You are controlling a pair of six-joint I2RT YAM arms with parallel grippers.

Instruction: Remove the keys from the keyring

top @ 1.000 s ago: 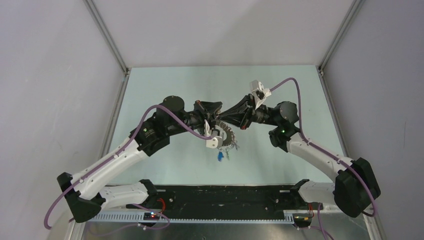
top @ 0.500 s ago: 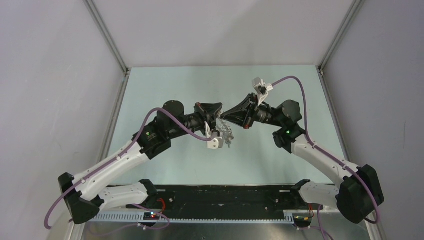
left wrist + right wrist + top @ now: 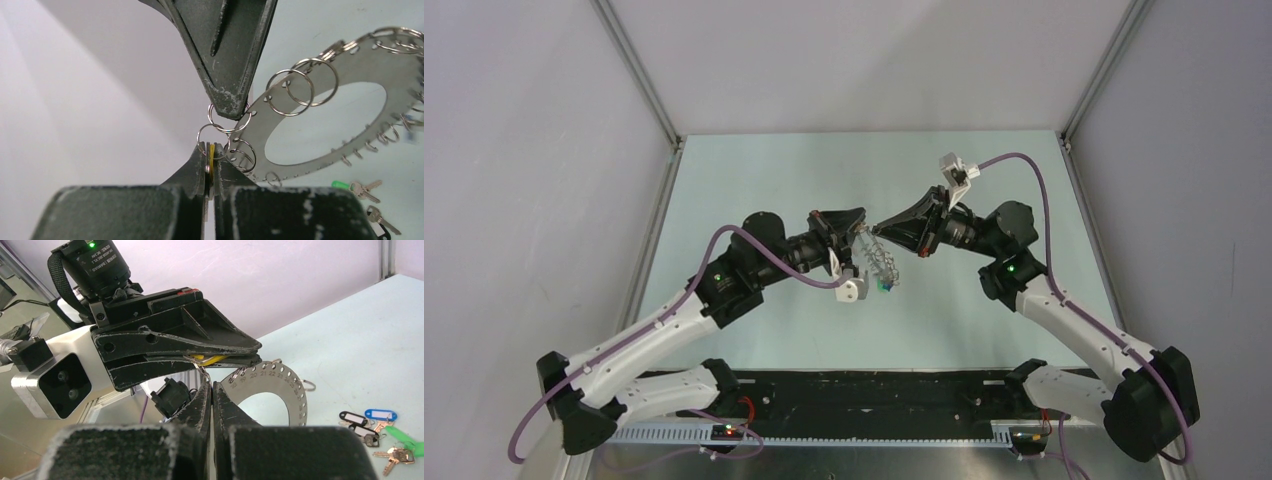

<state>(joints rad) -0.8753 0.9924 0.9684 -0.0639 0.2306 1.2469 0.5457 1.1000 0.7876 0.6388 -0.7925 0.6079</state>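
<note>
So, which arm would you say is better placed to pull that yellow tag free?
Probably left: the left gripper is shut on a yellow tag, while the right gripper pinches a split ring by the keyring.

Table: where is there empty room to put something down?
Bare pale green table lies behind the arms, by the back wall, and in front, by the black base rail. The middle is crowded: left hand and right hand pinch a yellow tag and a split ring by the flat grey metal keyring above tagged keys.

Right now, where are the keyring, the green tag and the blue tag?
keyring (image 3: 360,62): left wrist view, flat band above its hole.
green tag (image 3: 403,439): right wrist view, middle of the tag.
blue tag (image 3: 381,415): right wrist view, middle of the tag.
</note>
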